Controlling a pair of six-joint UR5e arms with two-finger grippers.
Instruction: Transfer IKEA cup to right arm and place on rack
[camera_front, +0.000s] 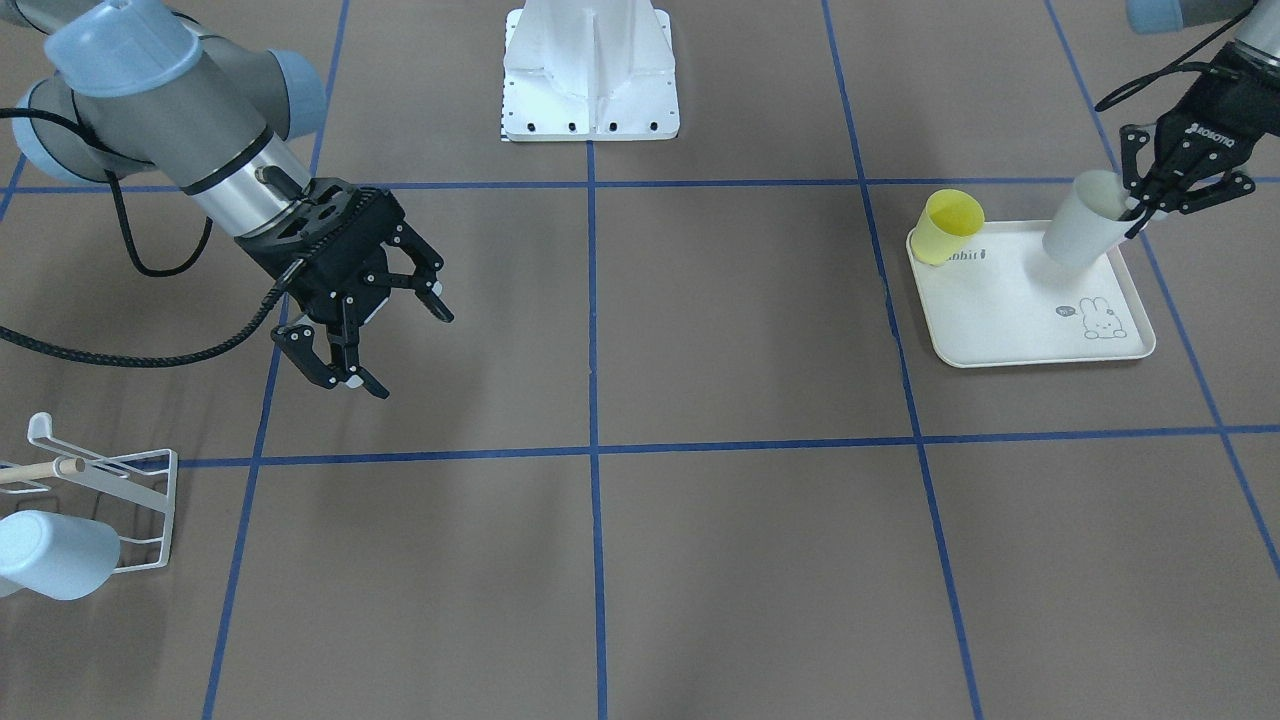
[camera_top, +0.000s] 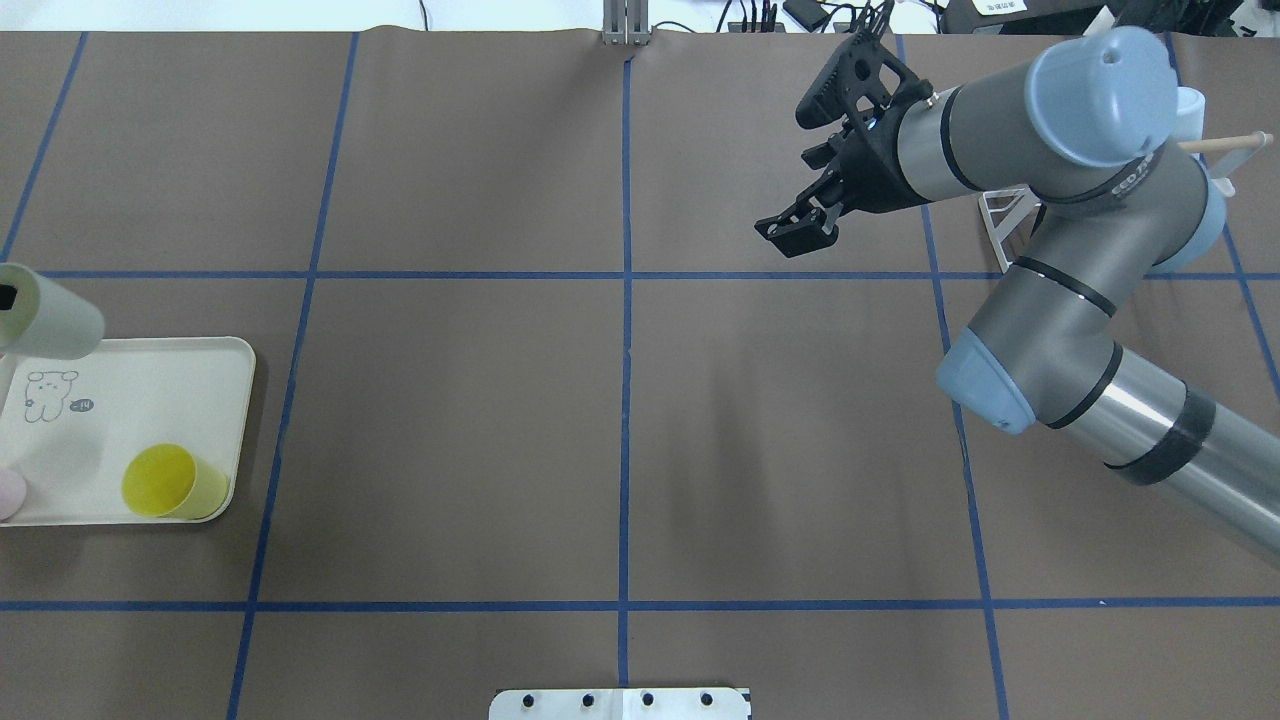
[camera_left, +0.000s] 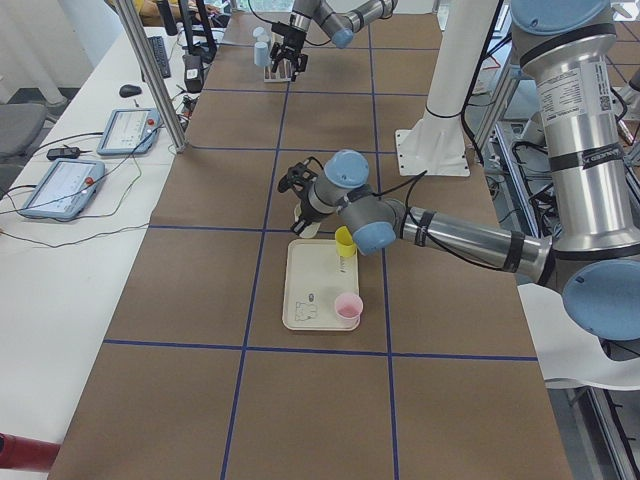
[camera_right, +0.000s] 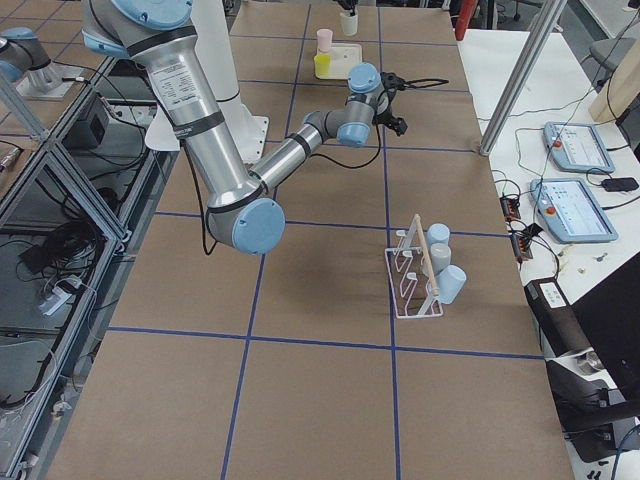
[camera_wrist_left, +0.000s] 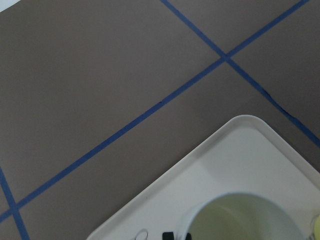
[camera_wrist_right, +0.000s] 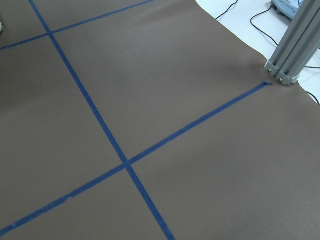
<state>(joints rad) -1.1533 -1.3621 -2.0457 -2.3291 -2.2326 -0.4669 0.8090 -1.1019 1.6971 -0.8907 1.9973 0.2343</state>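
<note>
Over on the robot's left side, the left gripper has the pale IKEA cup pinched by its rim. The jaws are closed on the wall, one finger inside the mouth and one outside. A rim pinch like that leaves the cup's body bare, which I take to be the point, since the other arm needs something to grasp at the hand-over. The cup hangs tilted, its base toward the cream rabbit tray and its mouth up by the wrist. The base has left the tray. A yellow cup stands on the tray's corner just beside it, and a pink cup stands further along, so the lift wants to go up and away from both.

Well apart, across the tabletop, the right gripper hangs in the air with its jaws spread wide and nothing in them. It is angled toward the middle, and to my eye it is waiting to receive.

The rack stands on the right arm's own side, its wooden peg pointing outward. A blue cup already hangs on it, which explains why the pale cup must change arms before it can be hung.

I judge the task to be at its start: cup gripped, hand-over not yet begun.
</note>
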